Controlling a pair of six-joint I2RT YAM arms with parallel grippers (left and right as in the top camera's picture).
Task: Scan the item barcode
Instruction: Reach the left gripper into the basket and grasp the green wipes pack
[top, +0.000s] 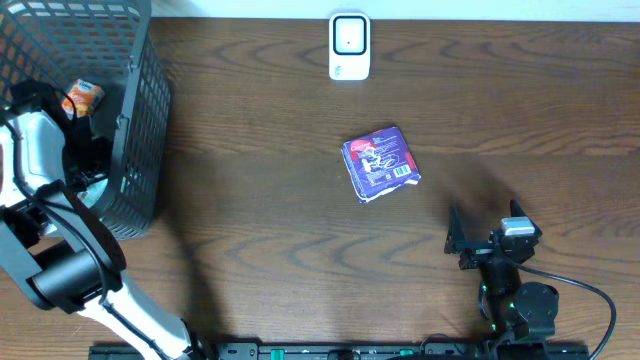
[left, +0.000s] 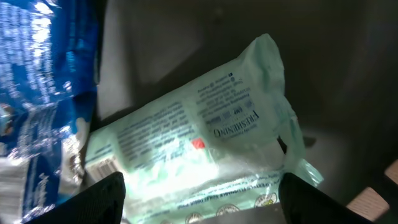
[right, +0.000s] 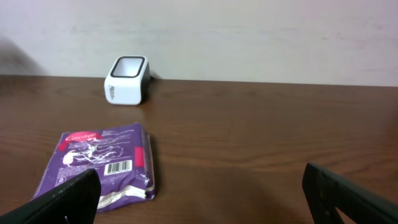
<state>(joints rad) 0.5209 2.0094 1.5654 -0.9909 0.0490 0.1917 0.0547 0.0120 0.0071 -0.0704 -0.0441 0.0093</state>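
Left fingers (left: 102, 202), wide apart and holding nothing, straddle the pale green wipes pack (left: 199, 130), one dark tip at each lower corner of the left wrist view. The pack lies tilted inside the mesh basket (top: 140, 120), with a blue packet (left: 37, 93) just beside it. Centre the fingers across the pack's short width and close on its full body, not the loose sealed end, so the soft film does not slip or drag the blue packet along. A striped label, probably the barcode, shows near the pack's lower left (left: 102, 165); keep the fingers off it. Lift straight up past the basket wall before you cross the worktop (top: 250, 220) to the white scanner (top: 349, 45). Right fingers (right: 62, 199), fully spread and empty, face a purple packet (top: 381, 163) well apart from the basket.
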